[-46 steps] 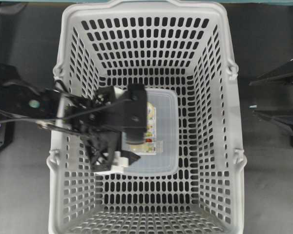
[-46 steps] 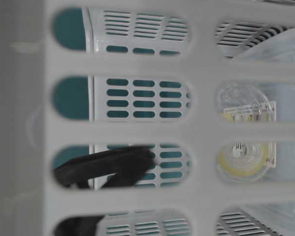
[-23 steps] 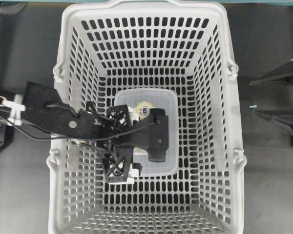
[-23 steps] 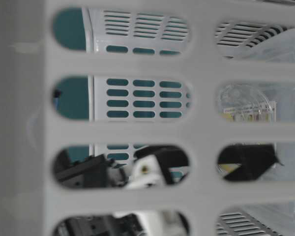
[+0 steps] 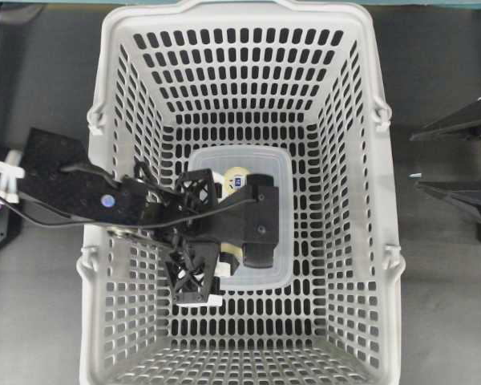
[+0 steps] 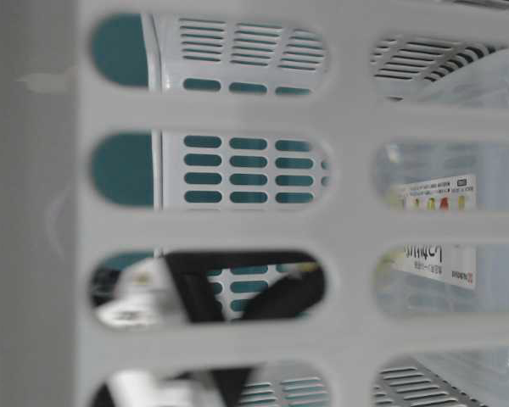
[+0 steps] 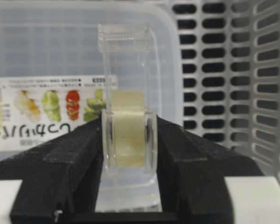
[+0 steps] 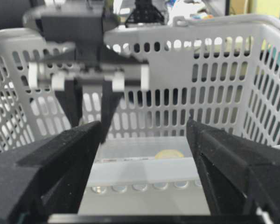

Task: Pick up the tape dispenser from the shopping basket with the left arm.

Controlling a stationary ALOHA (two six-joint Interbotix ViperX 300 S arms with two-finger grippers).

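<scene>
The tape dispenser (image 7: 127, 135) is a clear plastic holder with a pale yellow roll. In the left wrist view it stands edge-on, pinched from both sides by the black fingers (image 7: 79, 158). My left gripper (image 7: 128, 140) is shut on it, low inside the light-grey shopping basket (image 5: 240, 16). From overhead the left gripper (image 5: 216, 237) and its wrist cover the dispenser. Through the basket wall (image 6: 348, 229) only black and white parts of the left arm (image 6: 237, 288) show. My right gripper (image 5: 414, 162) stands open outside the basket's right wall, with nothing between its fingers (image 8: 70, 154).
A flat translucent lidded box (image 5: 280, 200) with a food-picture label (image 7: 51, 100) lies on the basket floor under and behind the dispenser. The slotted walls rise close on all sides. The basket stands on a dark tabletop (image 5: 441, 305).
The left arm has gone down into the basket and its jaws have come together from wide open onto the tape dispenser. The right arm has not moved.
</scene>
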